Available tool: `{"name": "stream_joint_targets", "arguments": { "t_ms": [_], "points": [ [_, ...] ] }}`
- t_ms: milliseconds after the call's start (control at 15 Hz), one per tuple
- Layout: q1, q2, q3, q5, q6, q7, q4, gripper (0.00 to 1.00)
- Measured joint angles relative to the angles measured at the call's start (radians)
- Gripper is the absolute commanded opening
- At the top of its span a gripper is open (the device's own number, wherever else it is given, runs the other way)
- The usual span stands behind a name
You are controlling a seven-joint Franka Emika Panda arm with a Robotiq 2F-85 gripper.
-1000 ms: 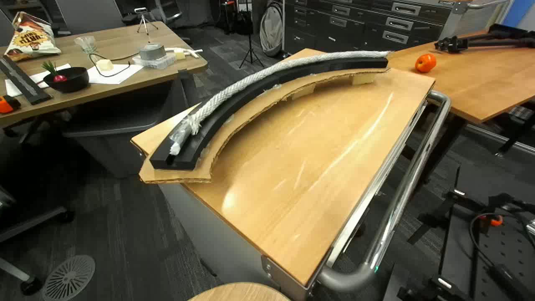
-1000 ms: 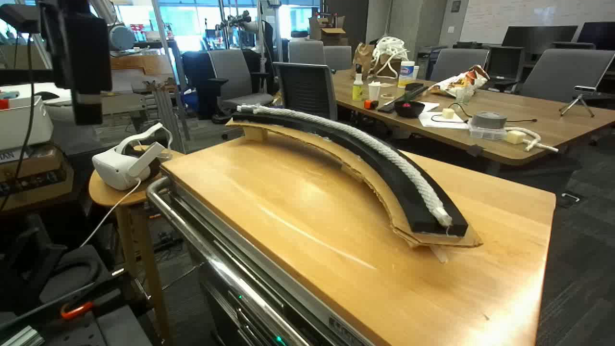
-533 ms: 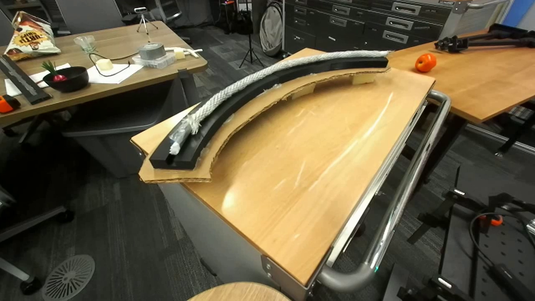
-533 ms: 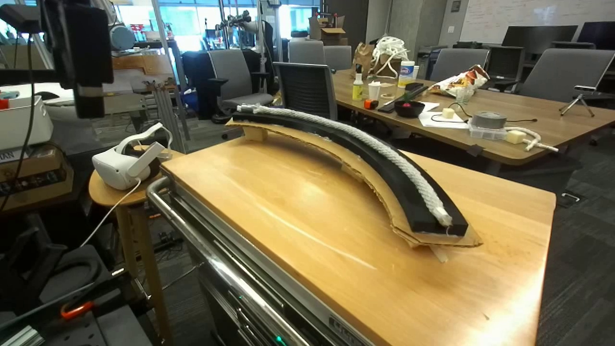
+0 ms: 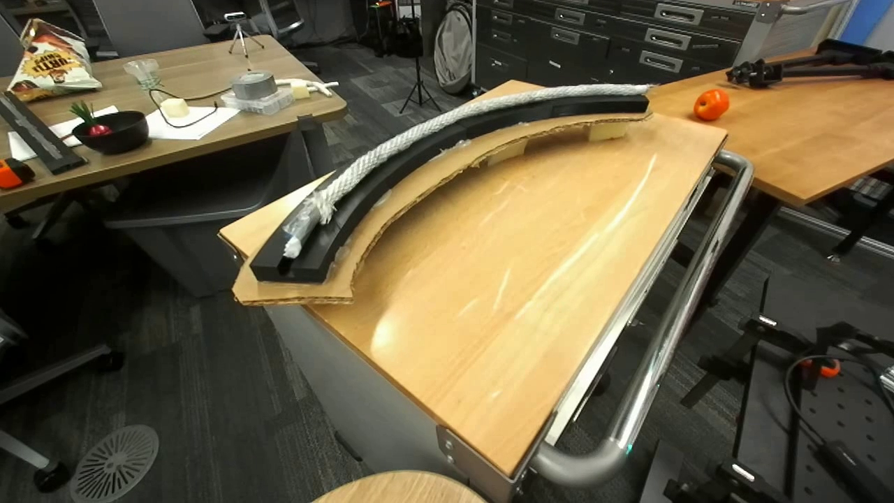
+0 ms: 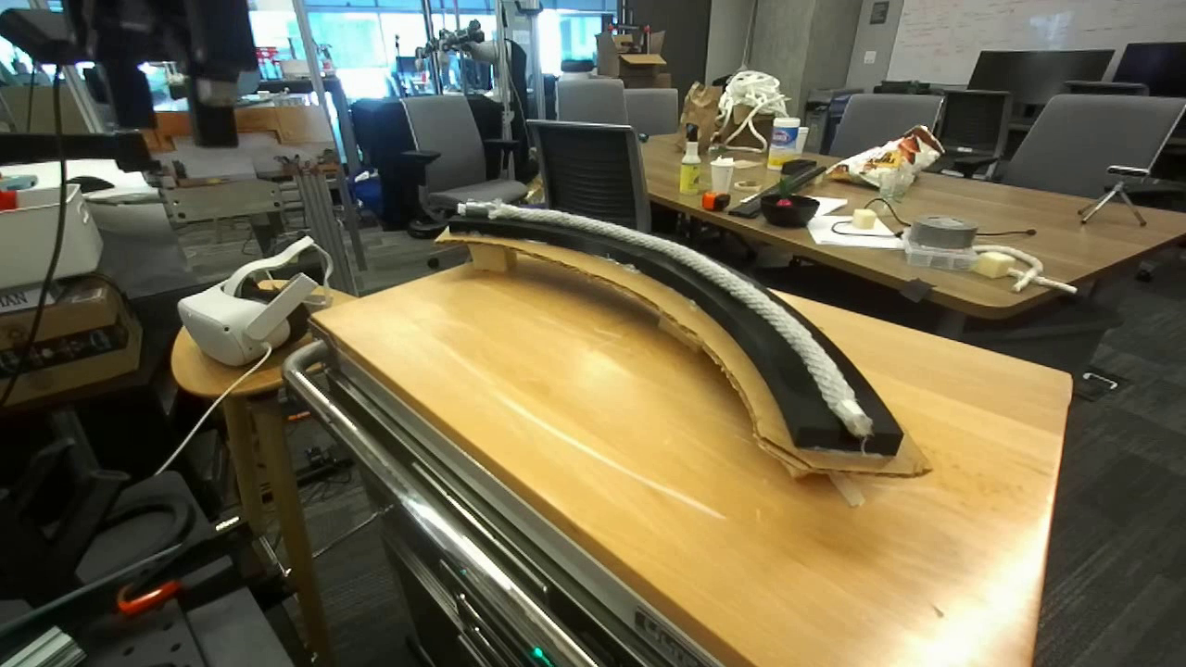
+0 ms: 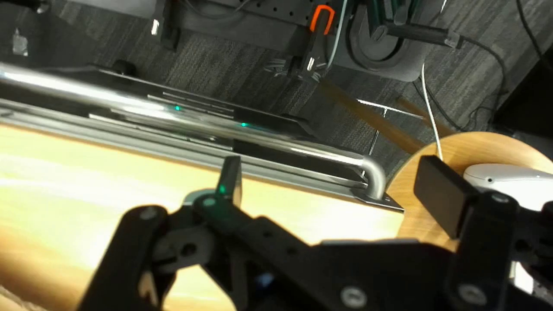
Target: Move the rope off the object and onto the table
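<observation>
Closest in the wrist view is the gripper (image 7: 339, 185), its 2 fingers (image 7: 441, 196) spread wide apart; beyond them lie a corner of the wooden table (image 7: 108, 185), the shiny metal rail (image 7: 324, 153) along its edge, and, just beside that corner, a round stool (image 7: 479, 147) with a white headset (image 6: 227, 324) on it; in an exterior view the gripper hangs in the upper left corner, well apart from the rope (image 6: 799, 345); across the table, in both exterior views, a curved sheet of cardboard (image 5: 297, 292) stands raised above the wood, with 2 pale blocks (image 5: 606, 131) showing under it; on the cardboard sits the long black track (image 6: 788, 384), and the rope lies along the top of that track, following its bend, with clear wrapping (image 5: 300, 227) around an end; past the table is a brown desk (image 5: 195, 63) with a black bowl (image 5: 115, 134), a grey roll of tape (image 5: 255, 86) and a chip bag (image 5: 54, 66) on it; a side table (image 5: 803, 140) holds a round orange thing (image 5: 711, 105); farther back stand grey chairs (image 6: 454, 139) and a black chest of drawers (image 5: 538, 52); a whiteboard (image 6: 1028, 28) hangs on the far wall.
</observation>
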Motion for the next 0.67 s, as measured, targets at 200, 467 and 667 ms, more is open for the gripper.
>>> {"name": "stream_joint_targets", "arguments": {
  "t_ms": [200,467,667],
  "points": [
    [0.055,0.156,0.06,-0.009,0.042,-0.033,0.124,1.0],
    [0.063,0.252,0.06,-0.015,0.046,-0.054,0.189,1.0],
    [0.069,0.252,0.057,-0.04,0.024,-0.127,0.186,1.0]
  ]
}}
